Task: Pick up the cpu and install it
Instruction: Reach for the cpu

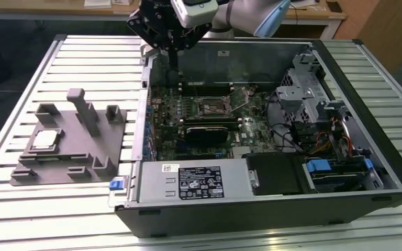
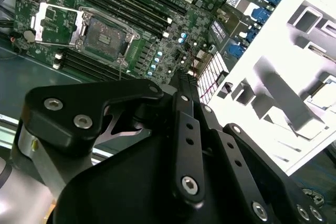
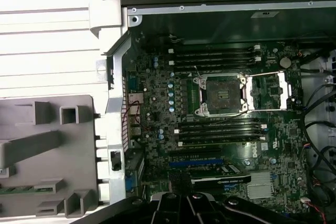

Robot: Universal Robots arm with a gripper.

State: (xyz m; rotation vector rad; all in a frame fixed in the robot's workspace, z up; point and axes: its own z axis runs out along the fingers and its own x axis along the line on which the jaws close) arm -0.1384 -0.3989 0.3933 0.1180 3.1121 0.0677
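- Exterior view: we see the gripper (image 1: pixel 175 61) hanging above the far corner of the open computer case (image 1: pixel 257 214), on the exterior view's left side of it.
- Its 2 fingers are pressed together into 1 thin point, with nothing between them.
- The cpu (image 1: pixel 45 138) lies flat in a recess of the grey tray (image 1: pixel 68 167), pale metal top facing up.
- The tray stands on the slatted table (image 1: pixel 82 57), just beside the case on the exterior view's left. The cpu is well apart from the gripper.
- The socket (image 1: pixel 211 109) sits on the circuit board (image 1: pixel 169 120) inside the case.
- Second wrist view: the gripper (image 2: pixel 182 80) tapers to 1 closed tip with an empty grasp.
- Beyond the tip lies the socket (image 2: pixel 105 35), its contact field uncovered.
- The tray (image 2: pixel 273 51) appears pale and washed out on the other side of the tip.
- First wrist view: the socket (image 3: pixel 218 94) is open, with its hinged frame (image 3: pixel 268 90) folded out flat beside it.
- Rows of memory slots (image 3: pixel 215 56) run on 2 sides of the socket.
- The tray (image 3: pixel 47 124) stands outside the case wall (image 3: pixel 113 77), and the black links of the gripper (image 3: pixel 181 203) show at the picture's edge.
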